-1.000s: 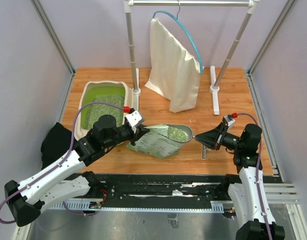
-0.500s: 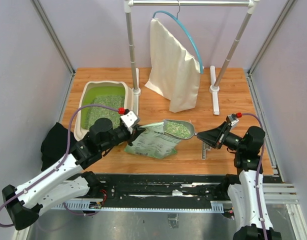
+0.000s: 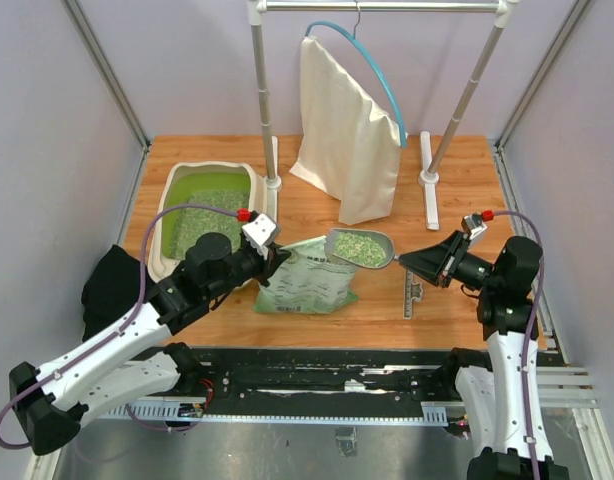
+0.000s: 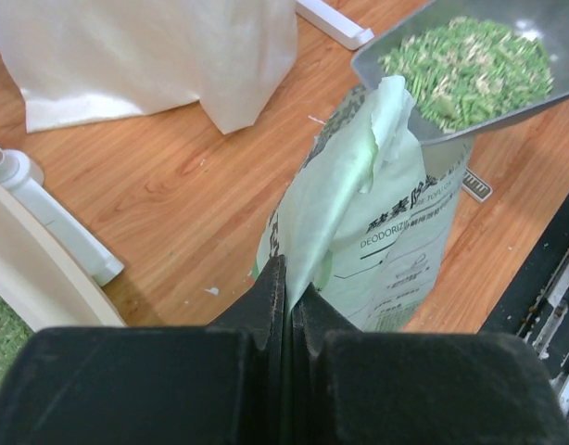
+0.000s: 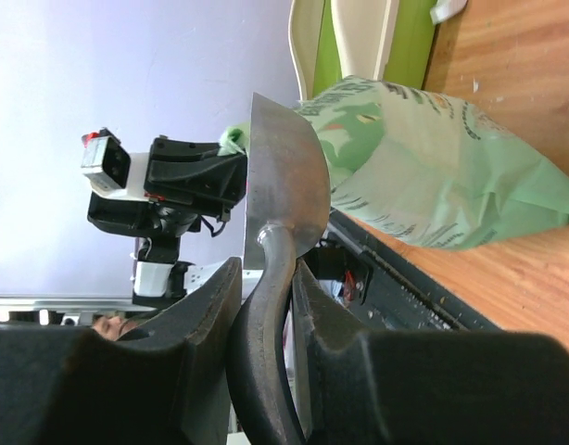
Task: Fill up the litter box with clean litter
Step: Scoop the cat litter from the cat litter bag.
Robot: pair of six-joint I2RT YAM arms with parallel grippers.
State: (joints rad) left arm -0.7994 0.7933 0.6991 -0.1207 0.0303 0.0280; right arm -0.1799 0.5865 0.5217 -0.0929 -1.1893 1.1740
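Ok, my left gripper (image 4: 286,286) is clamped on the green bag's (image 3: 312,285) top edge. My right gripper (image 5: 266,276) grips the scoop (image 5: 283,176) handle, with clean litter (image 4: 470,65) heaped inside it, above the bag. The litter box (image 3: 212,167) is back-left, partly filled.

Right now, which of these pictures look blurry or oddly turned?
Top external: evenly lit, sharp, only soft shadows. Left wrist: the left hand is dark and soft up close, the bag beyond it sharp. Right wrist: scene turned sideways, dull sheen on the scoop.
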